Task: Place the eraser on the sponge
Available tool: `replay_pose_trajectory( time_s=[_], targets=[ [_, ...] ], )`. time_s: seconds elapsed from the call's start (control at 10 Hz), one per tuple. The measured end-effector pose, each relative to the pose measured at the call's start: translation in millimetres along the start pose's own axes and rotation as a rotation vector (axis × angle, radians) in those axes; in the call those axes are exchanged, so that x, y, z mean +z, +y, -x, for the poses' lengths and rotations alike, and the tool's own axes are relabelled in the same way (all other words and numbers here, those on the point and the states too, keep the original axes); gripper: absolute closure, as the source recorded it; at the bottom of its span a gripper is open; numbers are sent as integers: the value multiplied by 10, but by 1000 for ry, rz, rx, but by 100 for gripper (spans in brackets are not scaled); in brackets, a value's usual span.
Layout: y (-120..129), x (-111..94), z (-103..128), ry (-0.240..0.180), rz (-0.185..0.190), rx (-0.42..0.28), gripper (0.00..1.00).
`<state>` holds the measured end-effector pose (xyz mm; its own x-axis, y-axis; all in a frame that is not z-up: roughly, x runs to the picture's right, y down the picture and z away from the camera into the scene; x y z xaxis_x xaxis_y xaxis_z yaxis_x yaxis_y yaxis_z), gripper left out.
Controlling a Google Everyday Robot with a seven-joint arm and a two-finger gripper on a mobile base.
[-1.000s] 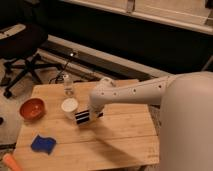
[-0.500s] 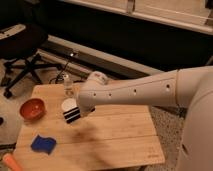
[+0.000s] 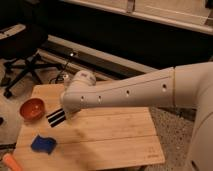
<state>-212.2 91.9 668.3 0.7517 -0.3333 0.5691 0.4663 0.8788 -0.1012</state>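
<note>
The eraser [image 3: 56,117], a small black bar with pale stripes, sticks out to the left from the end of my white arm. My gripper [image 3: 64,114] is shut on it, above the left part of the wooden table [image 3: 110,135]; the wrist hides most of the gripper. The sponge [image 3: 43,144], a flat blue pad, lies on the table below and a little left of the eraser, apart from it.
An orange-red bowl [image 3: 32,108] stands on the table just left of the eraser. An orange object [image 3: 10,161] lies at the table's front left corner. A black office chair [image 3: 20,55] is on the floor behind the table, at the left.
My arm has swung left and forward with the eraser, which now hangs closer to the bowl and the sponge. The white cup seen earlier is now hidden behind the arm.
</note>
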Motion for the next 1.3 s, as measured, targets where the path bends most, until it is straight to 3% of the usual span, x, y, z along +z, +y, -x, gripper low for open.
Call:
replay_pose_trajectory(
  time_s=[0.4, 0.6, 1.0, 1.3],
  targets=[
    [-6, 241, 612, -102, 27, -110, 100],
    [70, 435, 875, -144, 60, -172, 100],
    [219, 902, 1012, -168, 117, -208, 100],
    [311, 1294, 958, -141, 155, -206, 100]
  ],
)
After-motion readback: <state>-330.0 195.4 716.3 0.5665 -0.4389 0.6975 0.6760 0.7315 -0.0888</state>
